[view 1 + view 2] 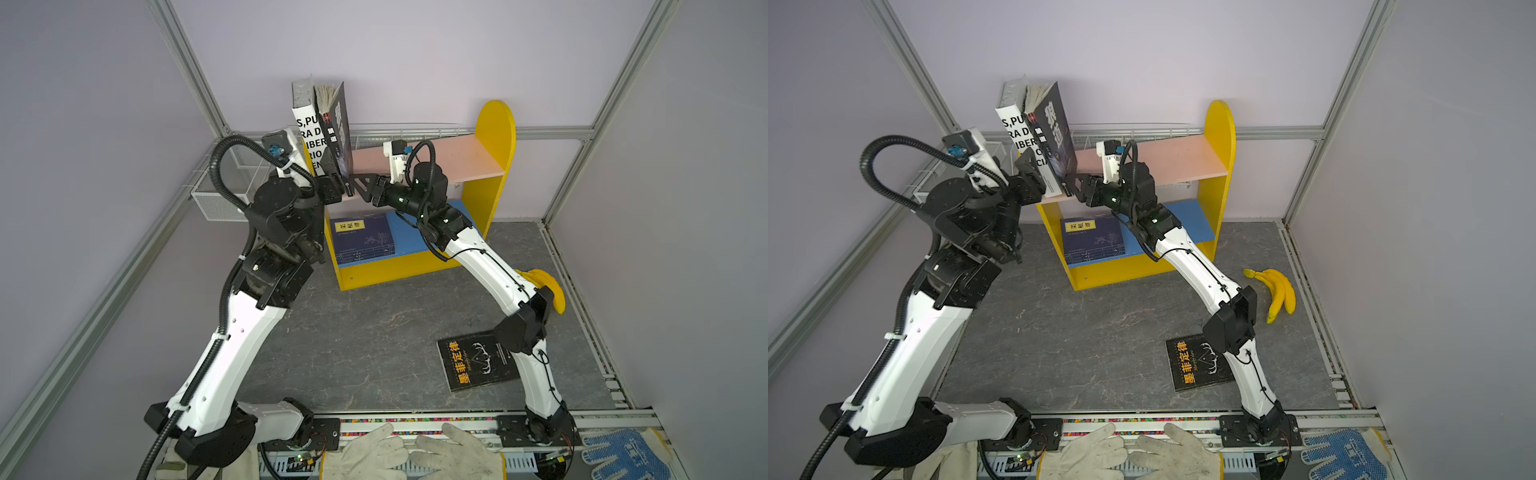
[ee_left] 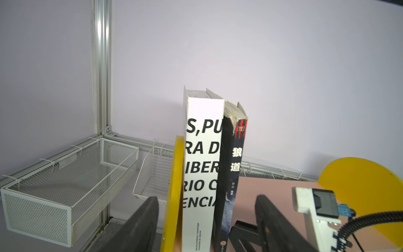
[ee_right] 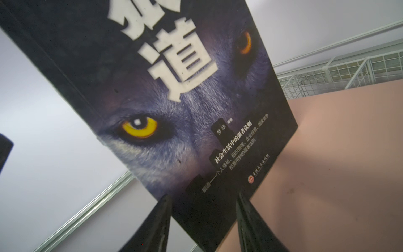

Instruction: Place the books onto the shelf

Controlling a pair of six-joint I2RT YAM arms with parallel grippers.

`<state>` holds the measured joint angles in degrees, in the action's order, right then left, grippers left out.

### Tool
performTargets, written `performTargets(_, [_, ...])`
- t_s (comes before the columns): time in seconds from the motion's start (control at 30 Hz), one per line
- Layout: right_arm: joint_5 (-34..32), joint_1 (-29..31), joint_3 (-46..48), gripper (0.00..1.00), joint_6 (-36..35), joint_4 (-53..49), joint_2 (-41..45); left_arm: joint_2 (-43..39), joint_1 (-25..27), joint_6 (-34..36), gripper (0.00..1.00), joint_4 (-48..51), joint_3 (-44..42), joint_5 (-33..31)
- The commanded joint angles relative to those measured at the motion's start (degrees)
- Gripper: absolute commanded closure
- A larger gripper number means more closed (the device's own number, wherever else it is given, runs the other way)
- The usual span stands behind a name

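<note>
We are seeing the shelf (image 1: 494,137) standing at the back of the desk (image 1: 374,340). At the left end of its upper board (image 1: 457,153) the larger book (image 1: 309,137) is standing, the thinner book (image 1: 338,124) touching its right. A stack of books (image 1: 363,239) is lying on the lower board (image 1: 411,232); a lone book (image 1: 473,361) is lying on the desk, front right

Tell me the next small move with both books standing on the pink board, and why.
Probably draw the left gripper straight back: its jaws stand open in front of the yellow side panel, the white book and the wolf book, gripping nothing. The right gripper seems to prop that pair upright on the pink board, tips against the wolf book's cover. One black book lies on the table.
</note>
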<state>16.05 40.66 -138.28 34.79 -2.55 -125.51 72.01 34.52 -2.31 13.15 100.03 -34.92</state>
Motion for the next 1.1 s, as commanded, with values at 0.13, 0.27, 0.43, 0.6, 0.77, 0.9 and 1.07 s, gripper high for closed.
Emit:
performTargets(0.13, [-1.25, -3.41, 2.60, 0.43, -5.74, -4.86, 4.21, -11.32, 0.11, -1.18, 0.21, 2.50, -9.51, -0.87])
performTargets(0.27, [-0.55, -3.90, 2.22, 0.41, -7.01, -4.79, 5.32, -15.26, 0.05, -3.48, 0.19, 6.67, -12.75, 1.26])
performTargets(0.43, [0.77, -3.88, 3.24, 0.41, -6.98, -5.74, 6.58, -16.91, 0.10, -5.17, 0.16, 10.12, -15.01, 7.22])
performTargets(0.6, [-2.07, -3.92, 13.35, 0.34, -9.52, -8.83, 14.90, -14.16, 0.06, -6.85, 0.10, 17.32, -15.35, 22.46])
performTargets(0.77, [-12.52, -4.15, 33.84, 0.20, -13.26, -8.93, 30.08, -13.78, 0.09, -12.23, 0.05, 12.78, -25.05, 38.07])
performTargets(0.9, [-19.77, -6.47, 48.49, 0.12, -13.90, -13.33, 41.50, -13.41, 0.31, -19.35, 0.05, 6.38, -34.95, 44.00])
performTargets(1.07, [-20.45, -13.96, 62.13, 0.09, -9.12, -25.20, 48.89, -9.74, 5.46, -23.92, 0.07, 3.07, -42.50, 44.92])
